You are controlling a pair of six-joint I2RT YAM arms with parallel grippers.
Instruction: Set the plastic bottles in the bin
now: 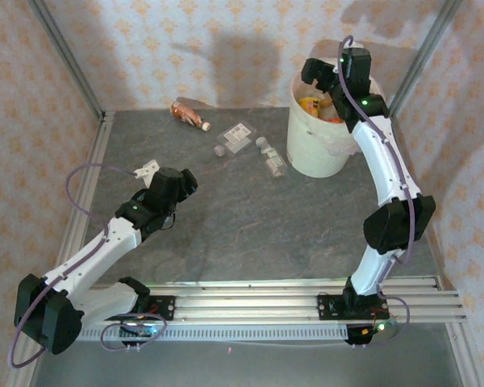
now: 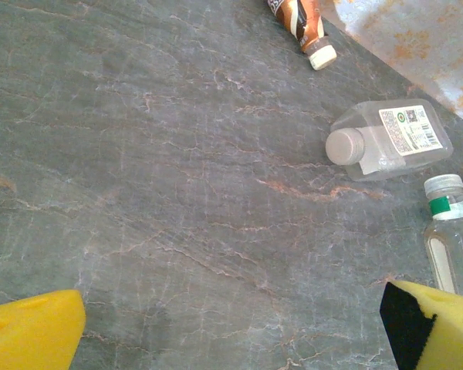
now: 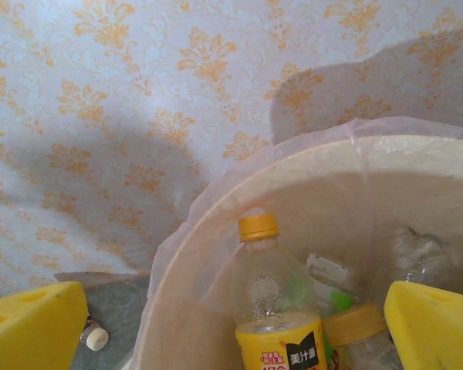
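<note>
The bin (image 1: 319,153) is a white bucket with a clear liner, standing at the back right. My right gripper (image 1: 327,85) hangs open over its mouth, nothing between its yellow pads (image 3: 31,327). Just below stands an orange-capped, yellow-labelled bottle (image 3: 278,308), with several other bottles around it inside the bin (image 3: 216,231). Three bottles lie on the table: a brown-labelled one (image 1: 188,114), a flat clear one (image 1: 234,139) and a clear one with a green neck band (image 1: 271,157). My left gripper (image 1: 149,171) is open and empty over bare table, short of the flat bottle (image 2: 390,139) and the green-banded one (image 2: 453,239).
Wallpapered walls and metal frame posts (image 1: 68,60) close in the grey stone-pattern table (image 1: 242,218). A slotted rail (image 1: 250,302) carries both arm bases along the near edge. The brown-labelled bottle (image 2: 301,19) lies close to the back wall.
</note>
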